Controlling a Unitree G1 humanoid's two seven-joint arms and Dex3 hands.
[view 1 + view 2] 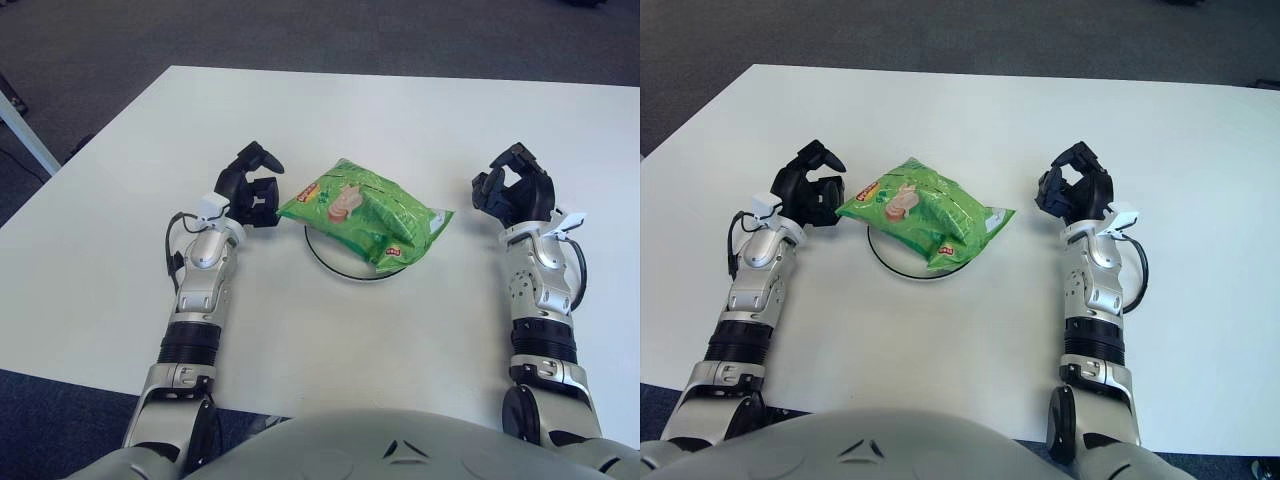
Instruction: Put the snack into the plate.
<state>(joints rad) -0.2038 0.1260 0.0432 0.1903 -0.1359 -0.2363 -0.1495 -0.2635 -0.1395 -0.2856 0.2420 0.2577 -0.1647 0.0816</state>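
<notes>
A green snack bag [362, 212] lies on a white plate [335, 262] with a dark rim in the middle of the white table [400, 110]. The bag covers most of the plate and overhangs it on the right. My left hand [252, 190] is just left of the bag's left corner, fingers curled loosely, holding nothing; whether it touches the bag I cannot tell. My right hand [513, 187] is to the right of the bag with a clear gap, fingers relaxed and empty.
The table's far edge meets a dark grey carpet [300, 30]. A white table leg or bar [25, 125] shows at the far left. My torso [400, 450] fills the bottom of the view.
</notes>
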